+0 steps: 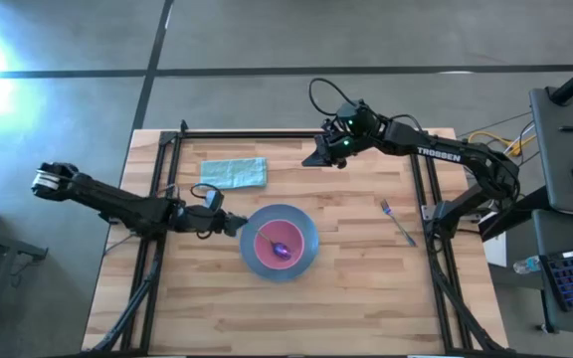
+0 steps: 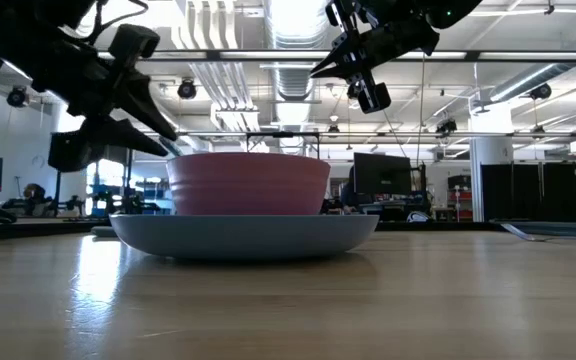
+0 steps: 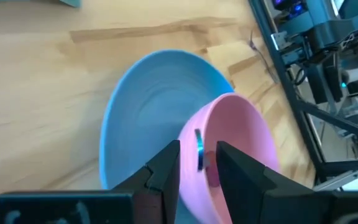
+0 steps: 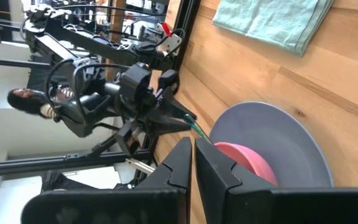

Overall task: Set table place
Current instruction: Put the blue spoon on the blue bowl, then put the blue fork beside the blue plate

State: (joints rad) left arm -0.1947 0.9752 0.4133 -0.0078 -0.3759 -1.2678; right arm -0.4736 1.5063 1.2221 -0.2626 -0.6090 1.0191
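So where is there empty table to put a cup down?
Bare wood lies along the near edge of the table, below the blue plate, and between the plate and the fork. It is crowded beside the plate where the left gripper hovers, and around the folded cloth.

The left claw (image 3: 197, 163), fingers slightly parted, hovers just left of the pink bowl (image 3: 247, 134) sitting in the blue plate (image 3: 145, 106).
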